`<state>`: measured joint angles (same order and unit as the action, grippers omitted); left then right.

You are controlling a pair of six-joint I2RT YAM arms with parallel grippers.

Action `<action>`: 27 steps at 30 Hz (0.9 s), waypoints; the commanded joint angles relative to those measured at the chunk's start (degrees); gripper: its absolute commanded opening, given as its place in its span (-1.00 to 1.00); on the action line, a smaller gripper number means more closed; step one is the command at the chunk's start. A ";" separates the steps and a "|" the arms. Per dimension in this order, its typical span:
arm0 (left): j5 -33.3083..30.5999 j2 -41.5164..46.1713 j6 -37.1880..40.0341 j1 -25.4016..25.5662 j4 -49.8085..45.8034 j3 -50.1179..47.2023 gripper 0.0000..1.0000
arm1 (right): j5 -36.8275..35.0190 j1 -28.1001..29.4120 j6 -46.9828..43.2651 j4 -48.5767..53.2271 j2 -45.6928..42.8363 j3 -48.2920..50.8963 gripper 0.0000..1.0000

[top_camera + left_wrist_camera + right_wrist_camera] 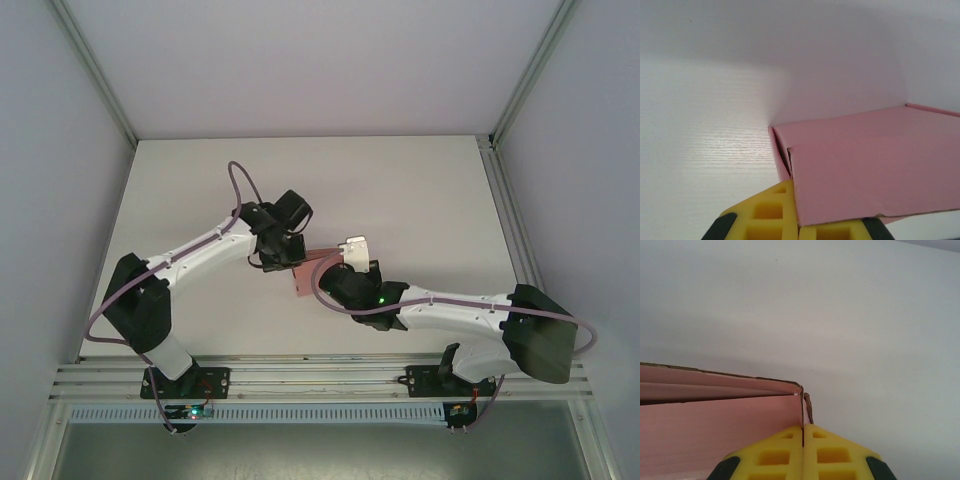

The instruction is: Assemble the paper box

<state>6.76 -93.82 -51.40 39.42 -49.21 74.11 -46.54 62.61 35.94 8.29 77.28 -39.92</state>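
Note:
The pink paper box (311, 271) is partly folded and sits between my two grippers at the middle of the white table. My left gripper (284, 257) is at its left end. In the left wrist view the yellow fingers (767, 210) are closed, and a pink flap (875, 165) lies over the right finger with its edge running into the seam. My right gripper (346, 268) holds the right end. In the right wrist view a thin side wall of the box (715, 425) stands edge-on, pinched between the shut right gripper (803, 429).
The white table (400, 200) stretches bare to the back and both sides. Grey enclosure walls and corner posts (510, 100) ring it. An aluminium rail (320, 378) carrying the arm bases runs along the near edge.

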 commanded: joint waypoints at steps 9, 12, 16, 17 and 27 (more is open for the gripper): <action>-10.70 -5.41 -5.75 11.74 3.08 -11.62 -0.94 | 4.38 2.96 3.30 2.57 -1.07 5.40 -1.00; -11.65 -5.78 -6.46 13.97 4.71 -14.50 -0.90 | 3.19 3.22 3.13 2.18 -1.76 6.23 -1.00; -14.70 -6.06 -7.12 15.04 4.82 -16.17 -0.86 | 2.67 3.66 1.96 -0.67 -2.11 7.98 -1.00; -15.01 -5.90 -6.91 14.99 4.83 -16.27 -0.85 | 2.68 3.75 1.58 -1.49 -2.04 8.39 -1.00; -13.30 1.91 -1.03 14.86 3.73 -10.70 0.07 | 0.86 4.36 2.15 -1.13 -3.23 8.97 -1.00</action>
<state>-15.75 -90.39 -53.84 53.43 -38.04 65.95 -50.59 65.89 37.21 1.02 73.47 -32.97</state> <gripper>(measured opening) 0.528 0.056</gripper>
